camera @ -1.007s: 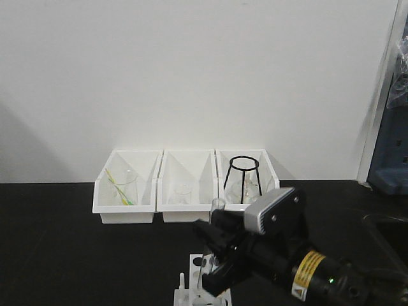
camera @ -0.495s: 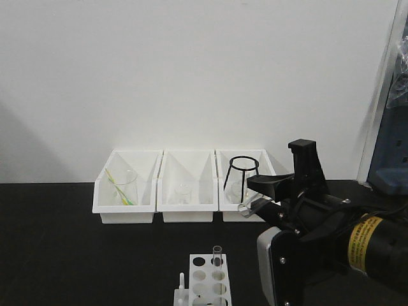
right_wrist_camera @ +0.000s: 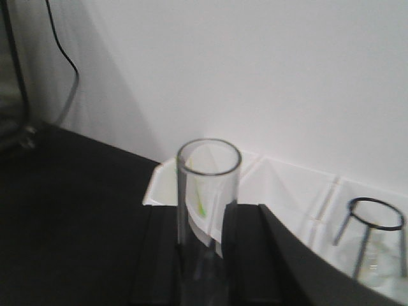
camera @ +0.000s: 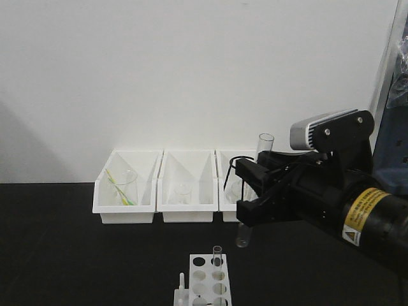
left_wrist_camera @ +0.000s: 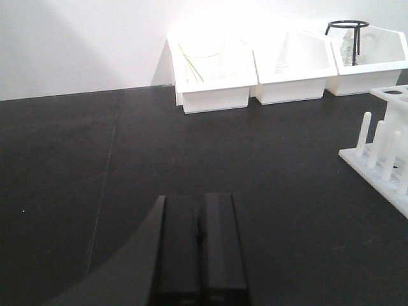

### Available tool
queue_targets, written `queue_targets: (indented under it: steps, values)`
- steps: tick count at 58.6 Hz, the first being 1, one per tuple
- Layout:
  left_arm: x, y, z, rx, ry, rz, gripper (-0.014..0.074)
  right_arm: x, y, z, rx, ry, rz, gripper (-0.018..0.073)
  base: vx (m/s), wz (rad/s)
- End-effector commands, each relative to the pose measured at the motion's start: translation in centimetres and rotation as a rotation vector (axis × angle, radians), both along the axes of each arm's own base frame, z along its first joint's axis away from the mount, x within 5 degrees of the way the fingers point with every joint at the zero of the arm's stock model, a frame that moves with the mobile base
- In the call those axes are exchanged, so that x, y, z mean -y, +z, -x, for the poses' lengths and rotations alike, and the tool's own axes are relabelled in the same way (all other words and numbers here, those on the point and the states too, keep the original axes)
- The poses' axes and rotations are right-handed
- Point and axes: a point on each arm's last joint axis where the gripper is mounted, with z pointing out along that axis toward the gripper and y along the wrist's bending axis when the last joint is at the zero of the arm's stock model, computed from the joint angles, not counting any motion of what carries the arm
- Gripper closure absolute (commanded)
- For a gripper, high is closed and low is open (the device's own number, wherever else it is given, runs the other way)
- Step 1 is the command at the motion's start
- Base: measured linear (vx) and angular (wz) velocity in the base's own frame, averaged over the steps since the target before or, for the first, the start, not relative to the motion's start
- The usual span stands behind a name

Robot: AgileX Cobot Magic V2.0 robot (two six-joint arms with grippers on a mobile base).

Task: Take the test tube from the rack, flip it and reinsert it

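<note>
The right fingers [right_wrist_camera: 247, 255] are squeezed on a clear test tube [right_wrist_camera: 208, 191], one finger on each side of it. They hold it around its middle. The tube's open mouth points up and its round end points down, and it leans a little. It hangs in the air, above the rack [camera: 207, 284] and a bit to the rack's right side. It does not touch the rack. The rack sits low on the black surface [camera: 76, 255], and one other tube [camera: 217, 255] stands in a hole at the back of it. Behind all this, three white bins [camera: 187, 215] stand in a row by the wall. The left fingers [left_wrist_camera: 182, 248] are pressed together with nothing between them. They hang low over the surface, off to the side of the rack. So the taking-out part looks done, because the tube is up and free. With the mouth up like this, it cannot be told if the turning-over is finished. Putting the tube back into a hole is not done yet.
</note>
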Motion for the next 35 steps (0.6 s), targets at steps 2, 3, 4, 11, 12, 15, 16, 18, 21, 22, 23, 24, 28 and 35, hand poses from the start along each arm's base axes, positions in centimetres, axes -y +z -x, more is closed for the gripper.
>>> queue_targets:
  steps: [2,3,4,11,12,15,16,18,21,22,23,24,28,35]
  values:
    - [0.1,0.9,0.0,0.089,-0.013,0.021,0.0602,-0.5,1.9,-0.1,0.048,0.057,-0.170,0.0562,0.00,0.00]
    - [0.1,0.9,0.0,0.089,-0.013,0.021,0.0602,-0.6,1.8,-0.2,0.047,0.059,-0.165,0.0562,0.00,0.00]
    - [0.1,0.9,0.0,0.089,-0.013,0.021,0.0602,-0.7,1.6,-0.4,0.047,0.063,-0.158,0.0562,0.00,0.00]
    - [0.1,0.9,0.0,0.089,-0.013,0.021,0.0602,-1.7,0.2,-1.1,0.110,0.123,-0.093,0.0562,0.00,0.00]
    - [0.1,0.9,0.0,0.089,-0.013,0.021,0.0602,-1.9,-0.1,-1.0,0.130,0.143,-0.091,0.0562,0.00,0.00]
    - [0.1,0.9,0.0,0.089,-0.013,0.021,0.0602,-2.2,-0.8,-0.8,0.196,0.195,-0.097,0.0562,0.00,0.00]
    - [0.1,0.9,0.0,0.089,-0.013,0.021,0.0602,-2.2,-1.1,-0.8,0.214,0.205,-0.104,0.0562,0.00,0.00]
    - [0.1,0.9,0.0,0.089,-0.013,0.021,0.0602,-2.2,-1.8,-0.6,0.251,0.227,-0.140,0.0562,0.00,0.00]
    - [0.1,0.9,0.0,0.089,-0.013,0.021,0.0602,-1.7,-3.0,-0.5,0.285,0.222,-0.224,0.0562,0.00,0.00]
    - [0.1,0.9,0.0,0.089,-0.013,0.021,0.0602,-1.3,-3.5,-0.6,0.290,0.204,-0.255,0.0562,0.00,0.00]
    - [0.1,0.9,0.0,0.089,-0.013,0.021,0.0602,-1.1,-3.8,-0.6,0.292,0.192,-0.275,0.0562,0.00,0.00]
    - [0.1,0.9,0.0,0.089,-0.013,0.021,0.0602,-0.9,-4.3,-0.7,0.288,0.179,-0.291,0.0562,0.00,0.00]
    - [0.1,0.9,0.0,0.089,-0.013,0.021,0.0602,-0.2,-5.8,-0.8,0.284,0.116,-0.332,0.0562,0.00,0.00]
    - [0.1,0.9,0.0,0.089,-0.013,0.021,0.0602,-0.8,-7.0,-1.0,0.267,0.147,-0.201,0.0562,0.00,0.00]
